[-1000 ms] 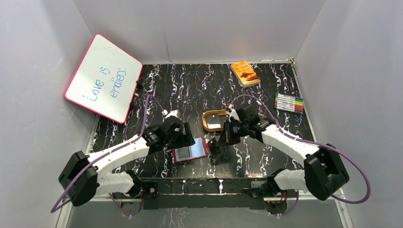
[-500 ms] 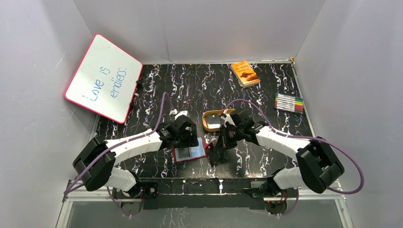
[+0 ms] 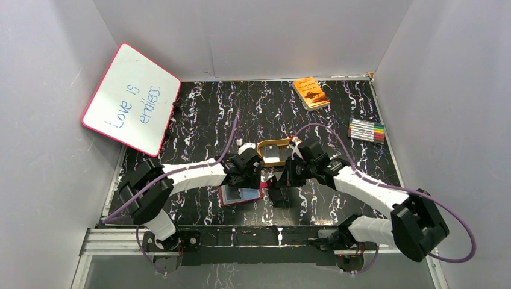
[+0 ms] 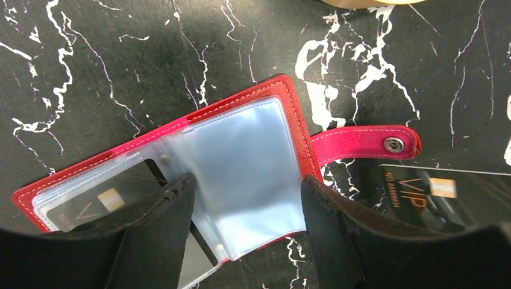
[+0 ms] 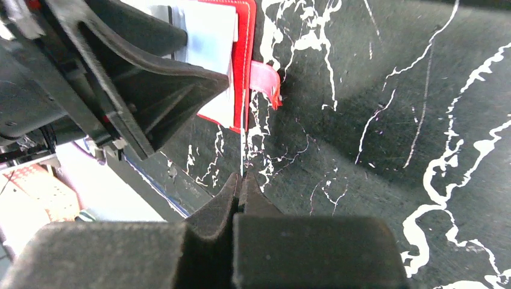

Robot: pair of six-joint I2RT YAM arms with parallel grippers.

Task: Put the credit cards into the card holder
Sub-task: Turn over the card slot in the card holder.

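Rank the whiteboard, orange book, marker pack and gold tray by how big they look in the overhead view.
1. Whiteboard, clearly largest.
2. Orange book and marker pack look about alike, so I won't rank them.
3. Gold tray seems smallest, but the arms hide part of it, so that's unsure.

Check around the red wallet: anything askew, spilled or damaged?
Nothing spilled or damaged. The small red folding card holder lies open, skewed on the black marbled table, clear sleeves fanned loose under the open left gripper; the right gripper pinches a thin card edge-on.
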